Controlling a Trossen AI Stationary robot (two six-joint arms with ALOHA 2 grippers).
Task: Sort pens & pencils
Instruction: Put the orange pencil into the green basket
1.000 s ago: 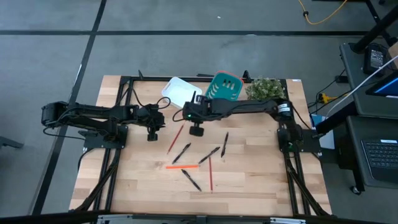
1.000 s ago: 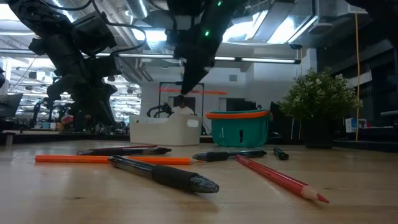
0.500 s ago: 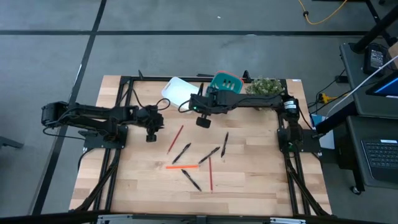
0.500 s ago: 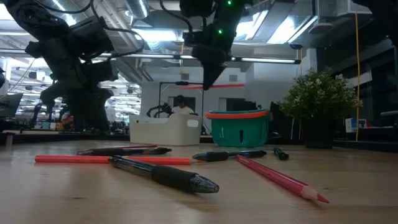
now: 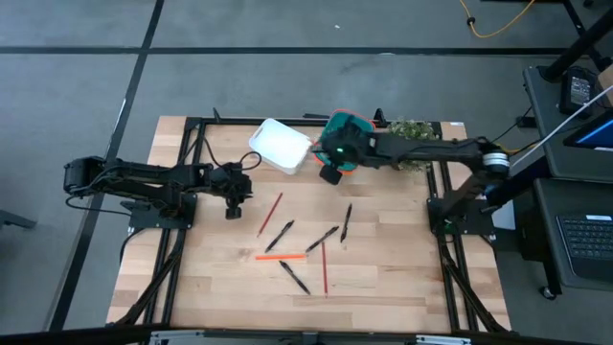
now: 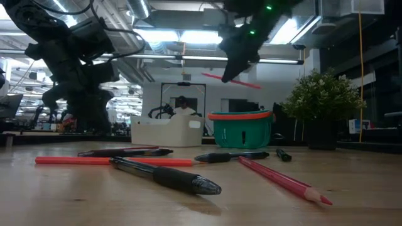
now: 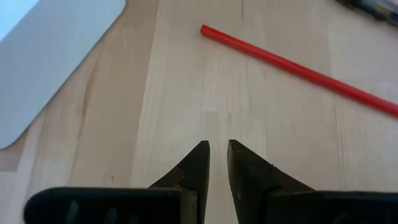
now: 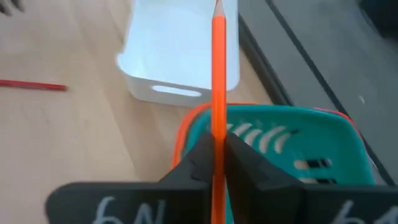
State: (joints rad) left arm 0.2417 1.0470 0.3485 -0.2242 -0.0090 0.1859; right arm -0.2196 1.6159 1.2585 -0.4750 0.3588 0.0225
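Overhead, table-level and two wrist views

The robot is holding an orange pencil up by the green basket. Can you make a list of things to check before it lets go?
1. Pencil held firmly: ok. The right gripper is shut on the thin orange pencil.
2. Gripper over the teal plastic basket with the orange rim: ok. It hangs above the basket's edge.
3. Basket has room inside: cannot tell.
4. Left gripper out of the way: ok. It waits over bare wood, near a red pencil.
5. White plastic bin clear of the drop: ok. It stands beside the basket.
6. Sticks left to sort: not ok. Black pens and pencils lie on the wooden table.
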